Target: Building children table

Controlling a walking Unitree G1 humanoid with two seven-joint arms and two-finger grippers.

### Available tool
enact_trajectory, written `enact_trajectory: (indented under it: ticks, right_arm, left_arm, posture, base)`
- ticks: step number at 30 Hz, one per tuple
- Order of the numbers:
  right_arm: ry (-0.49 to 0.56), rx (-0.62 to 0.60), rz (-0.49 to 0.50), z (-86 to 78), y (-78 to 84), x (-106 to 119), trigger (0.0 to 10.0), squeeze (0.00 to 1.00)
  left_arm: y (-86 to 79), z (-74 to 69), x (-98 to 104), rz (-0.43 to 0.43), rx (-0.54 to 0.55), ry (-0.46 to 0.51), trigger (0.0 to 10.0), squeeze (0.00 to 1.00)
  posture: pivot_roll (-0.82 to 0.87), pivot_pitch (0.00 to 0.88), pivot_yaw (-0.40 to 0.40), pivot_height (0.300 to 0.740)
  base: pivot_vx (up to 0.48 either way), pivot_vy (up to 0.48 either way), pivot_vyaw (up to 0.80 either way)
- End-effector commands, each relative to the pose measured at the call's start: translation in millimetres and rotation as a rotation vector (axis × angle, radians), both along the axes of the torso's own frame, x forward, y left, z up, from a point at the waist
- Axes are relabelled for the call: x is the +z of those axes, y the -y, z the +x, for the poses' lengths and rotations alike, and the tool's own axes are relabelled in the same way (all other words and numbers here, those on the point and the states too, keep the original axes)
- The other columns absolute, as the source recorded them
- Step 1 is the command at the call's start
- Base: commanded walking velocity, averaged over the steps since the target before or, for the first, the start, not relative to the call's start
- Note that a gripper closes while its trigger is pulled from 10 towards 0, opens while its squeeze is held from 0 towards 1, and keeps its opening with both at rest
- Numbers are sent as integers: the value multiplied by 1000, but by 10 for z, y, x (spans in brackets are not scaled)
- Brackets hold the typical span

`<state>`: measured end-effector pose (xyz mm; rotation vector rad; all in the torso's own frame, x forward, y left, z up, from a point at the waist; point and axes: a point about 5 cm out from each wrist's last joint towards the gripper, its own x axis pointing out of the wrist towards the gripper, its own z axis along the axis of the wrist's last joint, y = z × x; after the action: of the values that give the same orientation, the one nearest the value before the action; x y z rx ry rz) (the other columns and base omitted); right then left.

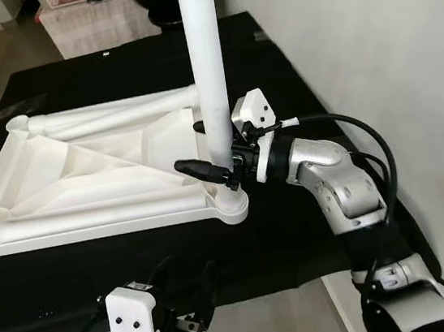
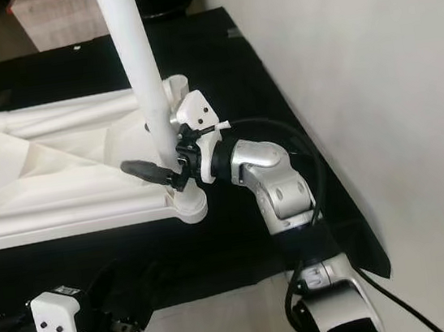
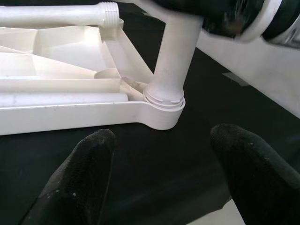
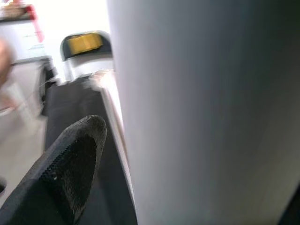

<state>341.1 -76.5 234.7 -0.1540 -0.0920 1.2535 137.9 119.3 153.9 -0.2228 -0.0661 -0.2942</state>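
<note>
The white plastic tabletop [image 1: 85,180] lies upside down on a black mat [image 1: 136,259], with three loose legs [image 1: 108,111] lying along its underside. A white table leg [image 1: 209,78] stands upright in the near right corner socket [image 1: 229,204]. The right gripper [image 1: 213,147] is open around this leg just above the socket. The left gripper [image 3: 159,173] hovers low by the mat's near edge, its fingers [image 3: 82,180] spread wide and holding nothing.
</note>
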Motion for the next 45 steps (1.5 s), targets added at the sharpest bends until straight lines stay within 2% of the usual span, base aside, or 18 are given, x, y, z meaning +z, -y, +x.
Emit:
enact_trajectory:
  ticks: [1, 4, 6, 17, 25, 26, 27, 28, 29, 30, 31, 32, 33, 34, 40, 41, 43, 45]
  right_arm:
    - [41, 107, -23, 2, -54, 51, 10000, 0]
    - [47, 131, -27, 41, -44, 99, 10000, 0]
    - [18, 190, -27, 105, -21, 166, 0, 0]
    - [7, 253, -61, 204, 75, 155, 0, 0]
    - [6, 162, -8, 167, 201, 87, 0, 0]
    - [-60, -59, 73, 106, 127, -96, 0, 0]
    - [-128, -441, 125, 53, 92, -343, 0, 0]
    - [-128, -441, 125, 53, 92, -343, 0, 0]
    - [-219, -769, 109, -119, 178, -618, 0, 0]
    - [-232, -889, 54, -356, 181, -800, 0, 0]
    - [-248, -870, 46, -459, 92, -825, 0, 0]
    - [-248, -870, 46, -459, 92, -825, 0, 0]
    - [-256, -812, 50, -511, 12, -814, 0, 0]
    - [-246, -773, 73, -461, -62, -767, 0, 0]
    - [-218, -713, 86, -306, -142, -689, 0, 0]
    - [-204, -668, 73, -291, -169, -642, 10000, 0]
    - [-147, -570, 90, -241, -188, -491, 10000, 0]
    - [-134, -568, 94, -260, -199, -448, 10000, 0]
  left_arm:
    - [8, -33, 4, 10, 0, -13, 10000, 0]
    - [10, -41, 10, 11, 0, -14, 10000, 0]
    - [12, -59, 20, 12, 0, -17, 10000, 0]
    - [29, -74, 34, 11, -4, -19, 10000, 0]
    - [37, -64, 35, 7, -5, -18, 10000, 0]
    - [31, -60, 33, 7, -5, -17, 10000, 0]
    - [19, -56, 31, 8, -4, -17, 10000, 0]
    - [19, -56, 31, 8, -4, -17, 10000, 0]
    - [9, -47, 32, 9, -4, -16, 10000, 0]
    - [1, -31, 31, 11, -5, -14, 10000, 0]
    - [-7, -18, 22, 12, -6, -14, 10000, 0]
    - [-7, -18, 22, 12, -6, -14, 10000, 0]
    - [-11, -9, 15, 13, -7, -14, 10000, 0]
    - [-13, 8, 4, 13, -9, -15, 10000, 0]
    - [-22, 44, -19, 13, -11, -15, 10000, 0]
    - [-29, 41, -20, 17, -5, -14, 10000, 0]
    - [-36, 32, -20, 21, 5, -12, 10000, 0]
    - [-36, 31, -19, 21, 6, -12, 10000, 0]
  posture:
    - [142, 201, 21, 740]
    - [148, 208, 20, 740]
    - [154, 219, 23, 740]
    - [133, 229, 16, 740]
    - [117, 227, 16, 740]
    - [108, 226, 7, 740]
    - [102, 223, 12, 740]
    - [102, 223, 12, 740]
    - [99, 224, 17, 740]
    - [98, 227, 31, 740]
    - [92, 214, 36, 740]
    - [92, 214, 36, 740]
    - [92, 214, 36, 740]
    - [86, 190, 39, 740]
    - [109, 180, 32, 740]
    - [116, 175, 36, 740]
    - [120, 172, 35, 740]
    - [120, 172, 35, 740]
  base:
    - [0, 0, 0]
    - [0, 0, 0]
    - [0, 0, 0]
    - [0, 0, 0]
    - [0, 0, 0]
    - [0, 0, 0]
    - [0, 0, 0]
    - [0, 0, 0]
    - [0, 0, 0]
    - [0, 0, 0]
    - [0, 0, 0]
    - [0, 0, 0]
    - [0, 0, 0]
    - [0, 0, 0]
    - [0, 0, 0]
    - [0, 0, 0]
    - [0, 0, 0]
    - [0, 0, 0]
